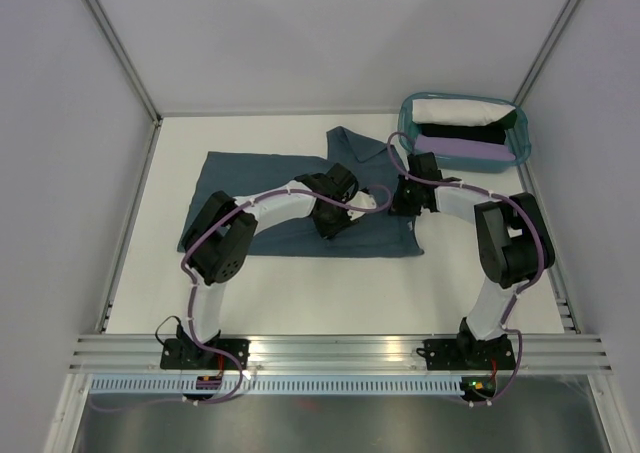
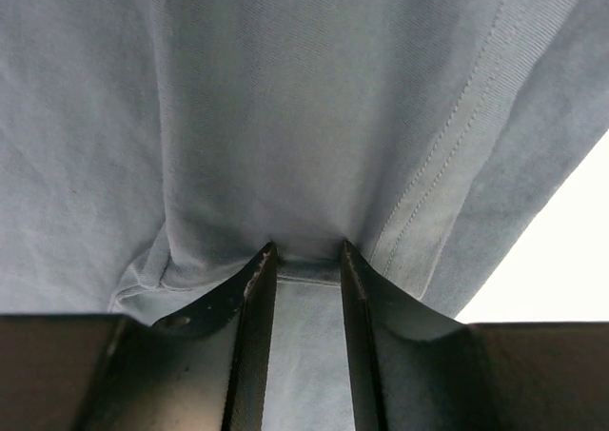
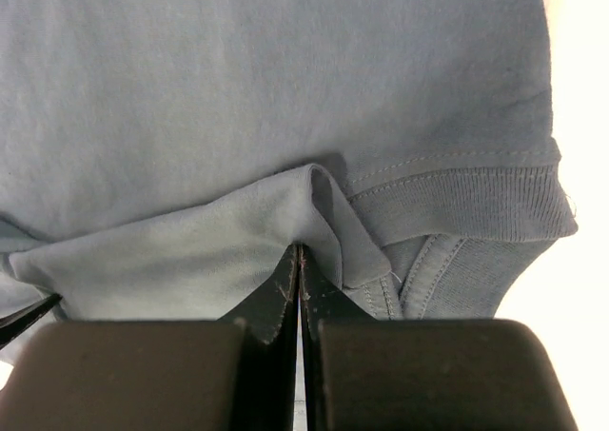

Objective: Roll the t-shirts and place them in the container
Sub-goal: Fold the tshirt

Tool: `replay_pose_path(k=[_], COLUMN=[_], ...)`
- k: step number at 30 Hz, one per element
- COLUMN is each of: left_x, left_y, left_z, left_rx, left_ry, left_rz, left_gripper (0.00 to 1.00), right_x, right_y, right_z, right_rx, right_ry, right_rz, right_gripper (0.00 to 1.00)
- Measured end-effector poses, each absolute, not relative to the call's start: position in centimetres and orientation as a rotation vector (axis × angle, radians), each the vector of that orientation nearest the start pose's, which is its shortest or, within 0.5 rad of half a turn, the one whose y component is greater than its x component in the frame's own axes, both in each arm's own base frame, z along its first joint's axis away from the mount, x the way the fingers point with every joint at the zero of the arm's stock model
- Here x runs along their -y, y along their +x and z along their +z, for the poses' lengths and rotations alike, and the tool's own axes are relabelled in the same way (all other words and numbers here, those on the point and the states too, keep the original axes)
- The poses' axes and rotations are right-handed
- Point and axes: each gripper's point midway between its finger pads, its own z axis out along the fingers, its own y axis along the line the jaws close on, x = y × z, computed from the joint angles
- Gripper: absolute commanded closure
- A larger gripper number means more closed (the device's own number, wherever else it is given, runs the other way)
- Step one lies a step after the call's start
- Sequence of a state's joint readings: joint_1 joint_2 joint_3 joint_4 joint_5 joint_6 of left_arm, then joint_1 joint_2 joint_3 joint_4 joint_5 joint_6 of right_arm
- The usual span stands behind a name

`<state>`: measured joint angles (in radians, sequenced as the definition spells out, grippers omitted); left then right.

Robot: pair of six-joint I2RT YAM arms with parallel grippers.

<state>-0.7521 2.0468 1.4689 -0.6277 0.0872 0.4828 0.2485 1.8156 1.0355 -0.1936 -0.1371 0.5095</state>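
Observation:
A slate-blue t-shirt [image 1: 270, 168] lies spread on the white table, its right part bunched and folded. My left gripper [image 1: 330, 218] is on the shirt's lower middle. In the left wrist view the left gripper [image 2: 306, 250] has its jaws narrowly apart with a fold of shirt cloth [image 2: 285, 98] gathered between them. My right gripper [image 1: 405, 198] is at the shirt's right side near the collar. In the right wrist view the right gripper [image 3: 300, 250] is shut, pinching a fold of the shirt [image 3: 238, 88] beside a ribbed hem [image 3: 457, 203].
A teal plastic basket [image 1: 404, 123] stands at the back right, holding white, black and purple rolled cloths. Grey walls close in the table on three sides. An aluminium rail [image 1: 330, 348] runs along the near edge.

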Motion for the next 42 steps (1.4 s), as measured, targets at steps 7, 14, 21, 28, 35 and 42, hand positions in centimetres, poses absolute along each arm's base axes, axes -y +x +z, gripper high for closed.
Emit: replay_pose_path(k=[7, 14, 21, 28, 35, 42], left_x=[29.1, 25.2, 5.4, -4.6, -5.3, -5.9], left_y=[30.4, 32.1, 31.4, 27.9, 28.5, 30.4], left_z=[3.6, 15.6, 11.9, 5.9, 2.8, 2.1], left_rx=[-2.283, -2.121, -2.406, -2.612, -2.594, -2.57], left_ry=[1.643, 1.443, 1.172, 1.158, 1.246, 1.228], left_rz=[-0.289, -0.216, 0.138, 0.273, 0.292, 0.36], left_gripper=[0.53, 0.45, 0.43, 0.39, 0.38, 0.43], right_x=[-12.8, -9.1, -7.1, -7.5, -8.7, -9.2], right_y=[38.6, 36.4, 27.8, 23.1, 24.2, 24.4], right_z=[2.9, 10.8, 6.7, 2.8, 2.3, 1.8], right_rx=[-2.599, -2.457, -2.58, -2.703, -2.689, -2.691], right_ry=[0.258, 0.289, 0.337, 0.39, 0.397, 0.408], right_rz=[0.343, 0.187, 0.143, 0.202, 0.281, 0.316], right_gripper=[0.94, 0.46, 0.43, 0.43, 0.43, 0.44])
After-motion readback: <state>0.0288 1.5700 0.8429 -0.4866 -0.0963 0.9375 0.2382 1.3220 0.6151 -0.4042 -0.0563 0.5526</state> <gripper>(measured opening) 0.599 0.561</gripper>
